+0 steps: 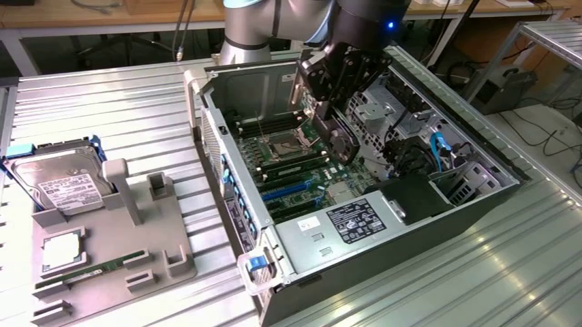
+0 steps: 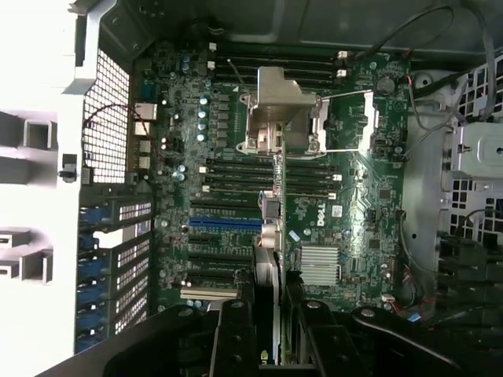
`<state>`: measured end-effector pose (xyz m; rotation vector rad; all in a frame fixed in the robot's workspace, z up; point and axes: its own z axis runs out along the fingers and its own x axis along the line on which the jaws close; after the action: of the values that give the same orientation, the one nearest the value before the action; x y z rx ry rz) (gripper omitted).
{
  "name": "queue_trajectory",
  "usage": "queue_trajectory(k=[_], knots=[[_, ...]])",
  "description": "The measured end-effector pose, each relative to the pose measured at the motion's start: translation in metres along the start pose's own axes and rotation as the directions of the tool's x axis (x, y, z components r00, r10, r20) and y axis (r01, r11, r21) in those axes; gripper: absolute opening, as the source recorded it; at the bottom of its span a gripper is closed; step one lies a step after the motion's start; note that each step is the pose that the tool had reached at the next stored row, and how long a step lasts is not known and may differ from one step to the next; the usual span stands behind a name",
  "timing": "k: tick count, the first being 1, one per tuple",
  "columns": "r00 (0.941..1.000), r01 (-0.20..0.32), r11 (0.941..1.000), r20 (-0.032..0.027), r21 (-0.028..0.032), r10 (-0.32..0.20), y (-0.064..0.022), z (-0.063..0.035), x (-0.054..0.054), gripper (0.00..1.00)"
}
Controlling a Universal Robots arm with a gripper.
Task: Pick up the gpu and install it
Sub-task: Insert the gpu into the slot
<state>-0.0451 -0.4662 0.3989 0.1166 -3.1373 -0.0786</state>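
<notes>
My gripper (image 1: 326, 85) hangs inside the open computer case (image 1: 473, 204), above the motherboard (image 1: 300, 163). It is shut on the gpu (image 1: 339, 139), a thin black card that points down from the fingers toward the board. In the wrist view the gpu (image 2: 267, 259) appears edge-on between the two black fingers (image 2: 234, 334), with my gripper (image 2: 272, 322) closed around it. The card's lower edge hovers over the expansion slots, near the blue slot (image 2: 224, 223), and I cannot tell whether it touches the board.
The CPU socket (image 2: 283, 110) and memory slots (image 2: 267, 169) lie beyond the card. A power supply (image 1: 350, 221) and a drive cage (image 1: 386, 109) crowd the case. On the exterior view's left, a grey holder (image 1: 114, 266) carries a hard drive (image 1: 59, 180) and a green memory stick (image 1: 95, 264).
</notes>
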Motion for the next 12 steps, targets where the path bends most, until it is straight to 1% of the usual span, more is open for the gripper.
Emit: queue_trajectory(k=[2,5,7,9,10,11,12], knots=[[0.9985,0.055,0.9985,0.0010,0.0002,-0.055,0.0000,0.0000,-0.0003,0.26],[0.9909,0.134,0.9909,0.0015,0.0005,-0.134,0.0000,0.0001,-0.0004,0.26],[0.9804,0.197,0.9804,0.0005,0.0006,-0.197,0.0000,0.0003,-0.0003,0.26],[0.9725,0.233,0.9725,-0.0004,0.0004,-0.233,0.0000,0.0004,-0.0003,0.26],[0.9673,0.254,0.9673,-0.0010,0.0002,-0.254,0.0000,0.0006,-0.0003,0.26],[0.9605,0.278,0.9605,-0.0019,0.0000,-0.278,0.0000,0.0007,-0.0003,0.26],[0.9517,0.307,0.9517,-0.0030,-0.0004,-0.307,0.0000,0.0009,-0.0003,0.26]])
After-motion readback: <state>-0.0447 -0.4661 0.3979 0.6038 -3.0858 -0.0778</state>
